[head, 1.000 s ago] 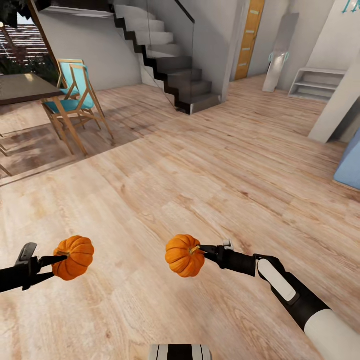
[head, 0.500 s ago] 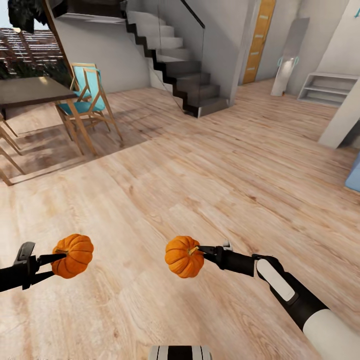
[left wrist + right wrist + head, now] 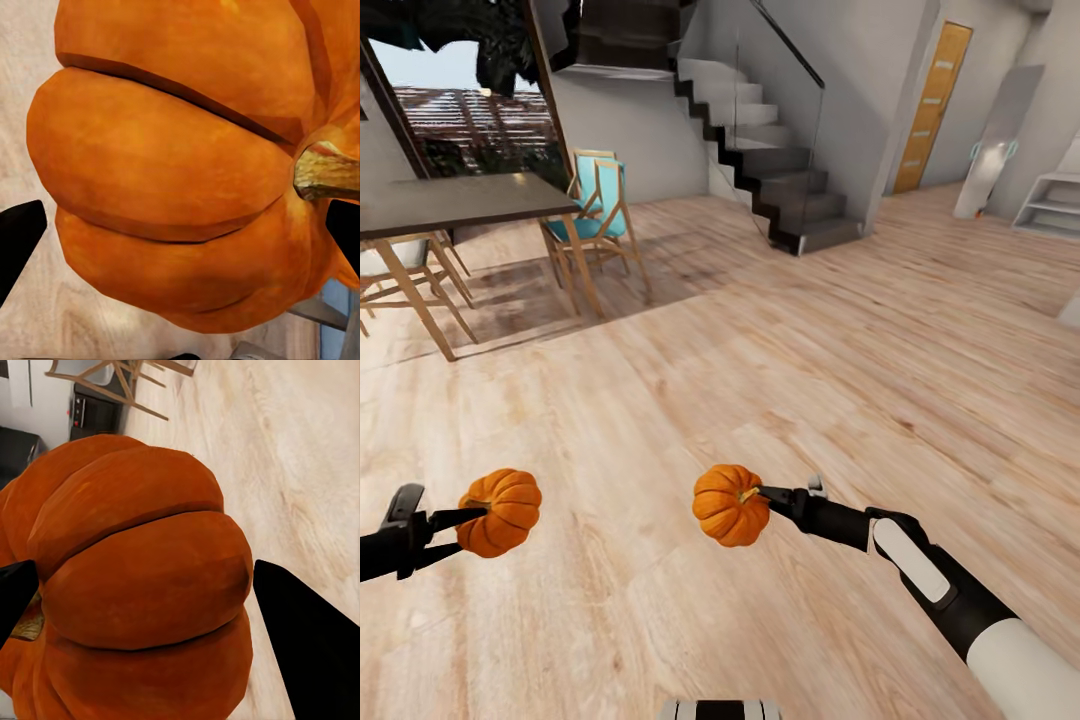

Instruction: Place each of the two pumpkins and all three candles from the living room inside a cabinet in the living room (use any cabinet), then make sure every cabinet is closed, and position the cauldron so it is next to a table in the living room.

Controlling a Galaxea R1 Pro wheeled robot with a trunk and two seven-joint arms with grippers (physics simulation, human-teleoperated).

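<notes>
Pale wood planking makes up the floor, which runs under both arms and off to everything in the background. Way out ahead of the grippers there's a dark staircase with a glass side panel, and further off past the right arm an orange-brown door. Out ahead of the left arm sits a dark-topped table on light wooden legs, with a teal-seated wooden chair just beside its far corner and big windows behind it. Closer in, the right arm reaches forward and across toward the middle, black at the forearm and white nearer the elbow. The right gripper is clamped onto the right pumpkin, pinching it up around the stem, so the fruit hangs out past the fingertips and clear above the planks. In the right wrist view that pumpkin sits snug between the two black fingers, ribs facing the camera. On the other side, the left gripper is squeezed on the left pumpkin the same way, its dark fingers reaching onto the near side with the pumpkin sticking out beyond them, also off the floor. The left wrist view has that pumpkin right up against the camera, its tan stem close to one finger pair's far side. The two pumpkins are well apart from each other, roughly level.
</notes>
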